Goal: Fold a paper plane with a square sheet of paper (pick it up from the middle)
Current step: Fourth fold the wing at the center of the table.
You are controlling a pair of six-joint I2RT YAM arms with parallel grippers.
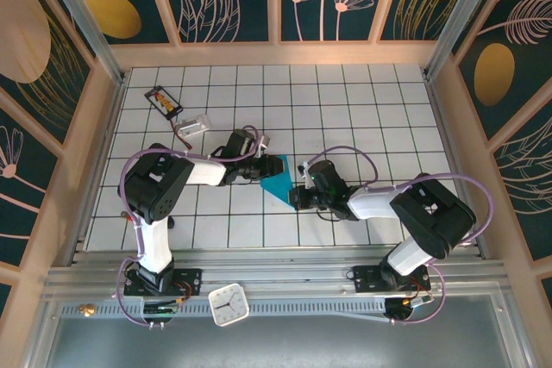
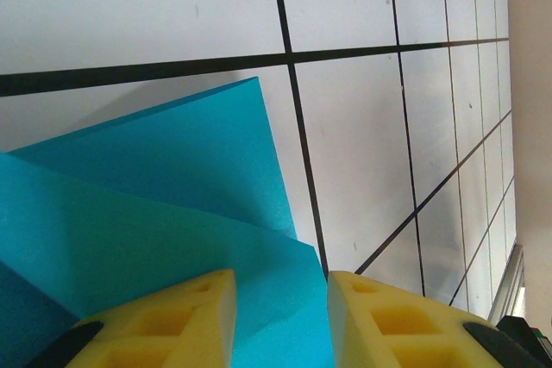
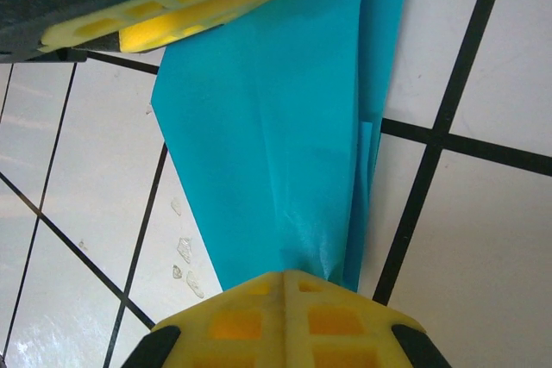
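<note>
The part-folded blue paper (image 1: 276, 180) lies mid-frame on the table (image 1: 362, 101), its long axis running upper left to lower right, from the left pincer (image 1: 261, 169), slightly agape at its upper end, to the right pincer (image 1: 295, 196), clamped on its lower creased end.

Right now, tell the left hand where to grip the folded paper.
Take the paper at its wide layered edge, left hand coming in low from the left: it lies nearly flat, and the right hand pinches the narrow creased end.

A white gridded table (image 1: 362, 101) carries a black orange-marked card (image 1: 164, 101) near its far-left corner.
</note>
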